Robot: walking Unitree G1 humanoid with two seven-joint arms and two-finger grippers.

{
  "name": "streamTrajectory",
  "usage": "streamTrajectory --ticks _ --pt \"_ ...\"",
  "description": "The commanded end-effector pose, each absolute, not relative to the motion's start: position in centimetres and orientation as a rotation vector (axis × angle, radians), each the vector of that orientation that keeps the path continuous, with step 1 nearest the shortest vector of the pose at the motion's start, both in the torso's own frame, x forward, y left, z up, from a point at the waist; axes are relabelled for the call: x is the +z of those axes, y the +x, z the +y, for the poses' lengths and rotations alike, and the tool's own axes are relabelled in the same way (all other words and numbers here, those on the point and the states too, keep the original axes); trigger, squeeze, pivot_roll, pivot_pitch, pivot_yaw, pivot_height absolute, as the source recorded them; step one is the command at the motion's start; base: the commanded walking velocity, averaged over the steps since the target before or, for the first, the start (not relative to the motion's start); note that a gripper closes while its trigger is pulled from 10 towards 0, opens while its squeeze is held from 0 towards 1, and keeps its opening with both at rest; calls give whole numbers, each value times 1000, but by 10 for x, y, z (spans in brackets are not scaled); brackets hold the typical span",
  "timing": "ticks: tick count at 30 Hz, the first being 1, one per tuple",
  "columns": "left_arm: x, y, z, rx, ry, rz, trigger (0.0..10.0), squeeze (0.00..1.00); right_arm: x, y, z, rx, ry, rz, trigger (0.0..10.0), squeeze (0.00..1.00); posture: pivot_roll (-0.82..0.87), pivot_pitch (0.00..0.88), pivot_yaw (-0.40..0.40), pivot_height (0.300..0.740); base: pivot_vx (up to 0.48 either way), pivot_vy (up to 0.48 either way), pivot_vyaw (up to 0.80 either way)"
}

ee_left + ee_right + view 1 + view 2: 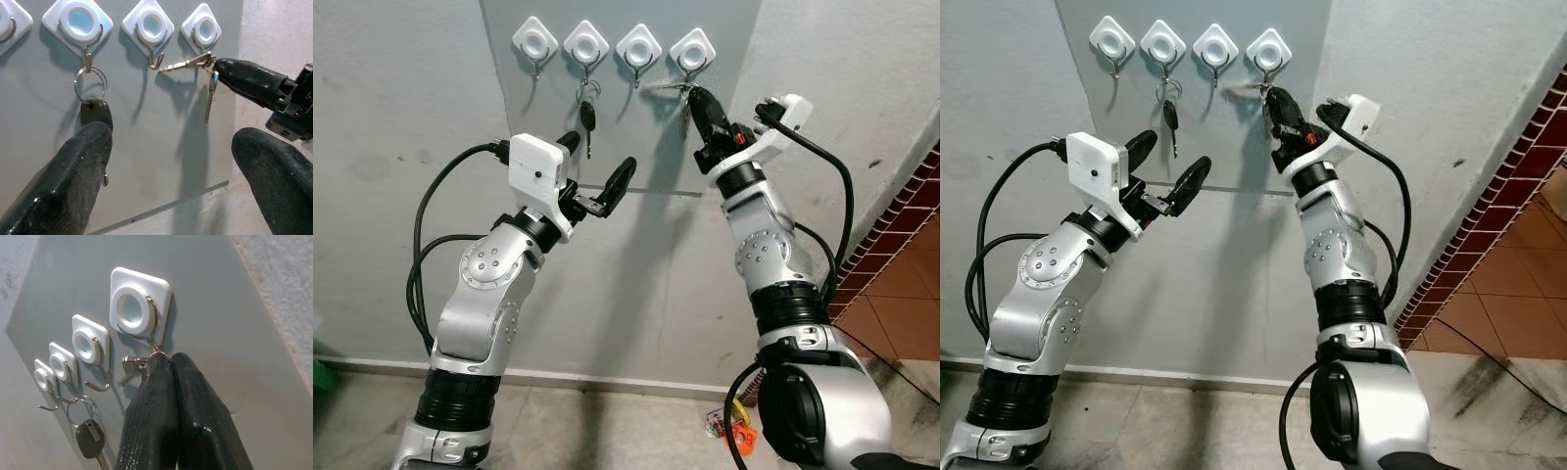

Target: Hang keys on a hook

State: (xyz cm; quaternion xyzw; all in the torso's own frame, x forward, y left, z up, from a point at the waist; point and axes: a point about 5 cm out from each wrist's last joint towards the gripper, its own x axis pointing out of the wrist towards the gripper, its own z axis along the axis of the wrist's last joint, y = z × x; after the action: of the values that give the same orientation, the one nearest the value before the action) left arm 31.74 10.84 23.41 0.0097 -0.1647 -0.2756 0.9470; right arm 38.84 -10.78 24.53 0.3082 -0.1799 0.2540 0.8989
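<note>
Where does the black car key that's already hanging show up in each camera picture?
Left eye view: black car key hangs under the second hook from the left.
Right eye view: same hook, upper left.
Left wrist view: behind the left gripper's finger.
Right wrist view: bottom left.
Shared landmark: rightmost hook, where the right gripper holds keys.

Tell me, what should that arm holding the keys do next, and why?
Probably ease the right gripper slightly so the ring settles over the rightmost hook, then open. Its fingers are pinched shut on the silver keys right at that hook, which looks bare.
</note>
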Motion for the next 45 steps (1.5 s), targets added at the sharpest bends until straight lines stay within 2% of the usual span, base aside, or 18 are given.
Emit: streamTrajectory --ticks 1,7,9,30,33,36,45 --pt "242 315 109 -561 21 -361 10000 0 231 388 -109 497 677 -311 10000 0 70 29 -8 740 0 0 0" --pt "242 315 108 -562 20 -360 10000 0 225 384 -109 497 659 -310 10000 0 70 26 -7 740 0 0 0" --pt "242 315 108 -563 21 -360 10000 0 223 382 -108 502 644 -317 10000 1000 69 22 -2 740 0 0 0" --pt "234 314 111 -543 17 -340 10000 0 213 371 -113 501 524 -353 10000 1000 66 15 -3 740 0 0 0" --pt "219 316 118 -475 -23 -298 10000 0 185 363 -123 445 451 -293 10000 1000 65 18 -5 740 0 0 0" --pt "214 317 121 -456 -25 -284 10000 0 177 360 -127 427 438 -277 10000 1000 65 18 -5 740 0 0 0" --pt "146 317 138 -318 -19 -105 10000 0 106 331 -147 306 344 -97 10000 1000 30 5 7 740 0 0 0"
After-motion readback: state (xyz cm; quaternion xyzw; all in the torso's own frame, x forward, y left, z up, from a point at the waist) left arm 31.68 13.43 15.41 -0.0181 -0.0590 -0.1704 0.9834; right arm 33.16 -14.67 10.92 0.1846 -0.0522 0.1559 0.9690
